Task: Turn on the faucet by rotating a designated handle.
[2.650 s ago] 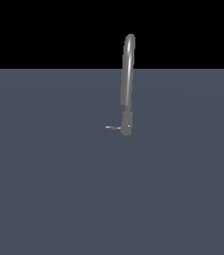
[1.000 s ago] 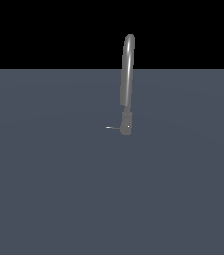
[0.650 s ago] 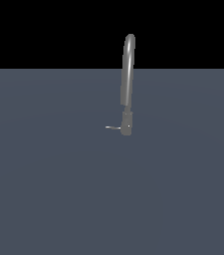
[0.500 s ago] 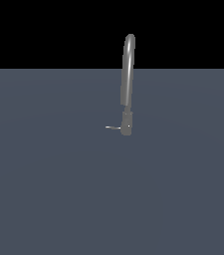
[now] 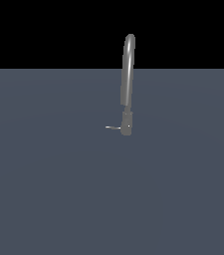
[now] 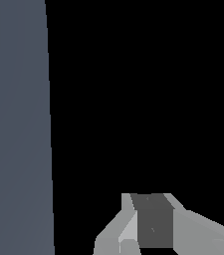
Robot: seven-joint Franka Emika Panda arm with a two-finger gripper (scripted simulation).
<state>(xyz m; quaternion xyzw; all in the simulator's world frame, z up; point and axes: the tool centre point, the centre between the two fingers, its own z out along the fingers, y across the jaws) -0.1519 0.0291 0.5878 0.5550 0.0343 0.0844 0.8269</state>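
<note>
The faucet point(image 5: 127, 74) is a tall slender grey tube arched at the top, standing on a short thicker base point(image 5: 127, 124) on the grey floor in the exterior view. The handle point(image 5: 112, 128) is a tiny thin pale lever sticking out from the base toward the exterior view's left. The arm and gripper do not show in the exterior view. In the wrist view only the gripper point(image 6: 150, 209) shows, as pale and dark grey finger parts at the picture's edge, with no gap visible between them. The faucet is not in the wrist view.
The grey floor point(image 5: 49, 189) spreads all around the faucet under a black background. In the wrist view a strip of the same grey floor point(image 6: 14, 124) shows beside black background.
</note>
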